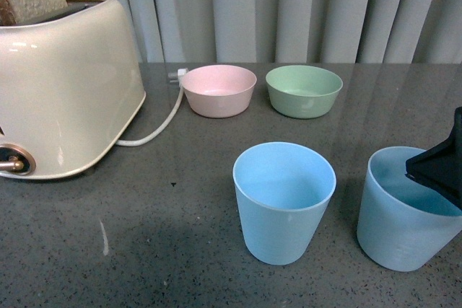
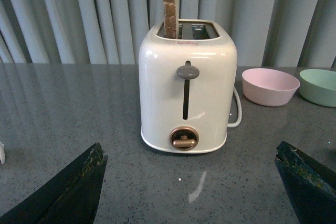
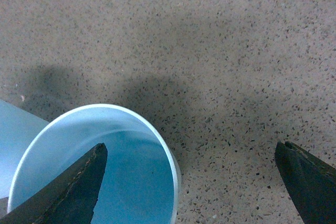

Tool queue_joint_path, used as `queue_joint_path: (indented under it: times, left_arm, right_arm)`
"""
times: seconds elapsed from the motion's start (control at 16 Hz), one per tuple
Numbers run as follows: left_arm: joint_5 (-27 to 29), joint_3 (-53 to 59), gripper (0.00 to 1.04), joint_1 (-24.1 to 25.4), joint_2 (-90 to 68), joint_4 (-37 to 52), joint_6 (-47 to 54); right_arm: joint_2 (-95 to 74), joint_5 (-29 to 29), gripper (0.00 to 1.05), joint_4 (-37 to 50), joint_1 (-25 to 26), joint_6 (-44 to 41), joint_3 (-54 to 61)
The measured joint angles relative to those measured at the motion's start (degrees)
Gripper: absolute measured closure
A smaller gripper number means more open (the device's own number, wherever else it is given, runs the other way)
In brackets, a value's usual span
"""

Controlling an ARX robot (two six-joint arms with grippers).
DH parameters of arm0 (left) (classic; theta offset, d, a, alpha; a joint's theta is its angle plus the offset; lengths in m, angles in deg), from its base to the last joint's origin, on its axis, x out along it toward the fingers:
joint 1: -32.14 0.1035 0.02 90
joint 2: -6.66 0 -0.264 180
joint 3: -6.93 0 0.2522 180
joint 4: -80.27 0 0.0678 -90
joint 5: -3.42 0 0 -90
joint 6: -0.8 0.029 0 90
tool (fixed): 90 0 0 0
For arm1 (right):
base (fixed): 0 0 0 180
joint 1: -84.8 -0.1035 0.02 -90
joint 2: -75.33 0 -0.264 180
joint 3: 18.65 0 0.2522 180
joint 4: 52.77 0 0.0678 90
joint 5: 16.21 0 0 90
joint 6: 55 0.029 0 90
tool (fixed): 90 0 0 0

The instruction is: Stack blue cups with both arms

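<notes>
Two light blue cups stand upright on the grey table. One blue cup [image 1: 284, 203] is in the front middle, the other blue cup [image 1: 404, 214] at the front right. A black finger [image 1: 435, 169] of my right gripper hangs over the right cup's mouth. In the right wrist view my right gripper [image 3: 191, 182] is open astride that cup's [image 3: 105, 166] rim, one finger above its inside and the other over bare table. The other cup's side [image 3: 16, 129] shows at the edge. My left gripper [image 2: 189, 187] is open and empty, low over the table, facing the toaster.
A cream toaster [image 1: 65, 84] with a slice of toast [image 2: 170, 6] stands at the left, its white cable [image 1: 155, 129] trailing toward the bowls. A pink bowl [image 1: 219, 90] and a green bowl [image 1: 303, 90] sit at the back, before grey curtains.
</notes>
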Motion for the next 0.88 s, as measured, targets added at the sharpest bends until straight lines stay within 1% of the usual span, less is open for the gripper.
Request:
queue_joint_path:
  times: [0.06, 0.12, 0.25, 0.44, 0.56, 0.62, 0.69, 0.88]
  left_arm:
    - [0.00, 0.00, 0.07, 0.00, 0.00, 0.00, 0.02]
    - [-0.02, 0.00, 0.07, 0.00, 0.00, 0.02, 0.02]
    - [0.00, 0.00, 0.07, 0.00, 0.00, 0.00, 0.02]
    - [0.00, 0.00, 0.07, 0.00, 0.00, 0.00, 0.02]
    - [0.00, 0.00, 0.07, 0.00, 0.00, 0.00, 0.02]
    - [0.00, 0.00, 0.07, 0.00, 0.00, 0.00, 0.02]
    - [0.00, 0.00, 0.07, 0.00, 0.00, 0.00, 0.02]
    - [0.00, 0.00, 0.07, 0.00, 0.00, 0.00, 0.02]
  right_arm:
    - [-0.81, 0.44, 0.07, 0.13, -0.50, 0.07, 0.02]
    - [-1.07, 0.70, 0.12, 0.48, -0.76, 0.37, 0.11]
    - [-1.09, 1.09, 0.33, 1.11, -0.74, 0.52, 0.22]
    - [-1.14, 1.29, 0.69, 1.11, -1.11, 1.29, 0.33]
    - [-1.14, 1.27, 0.89, 1.05, -1.11, 1.49, 0.33]
    - [-1.03, 1.25, 0.97, 0.83, -1.11, 1.57, 0.31]
    - [-0.55, 1.27, 1.02, 0.28, -1.11, 1.66, 0.26]
    - [2.01, 1.29, 1.02, -2.93, -0.94, 1.49, -0.52]
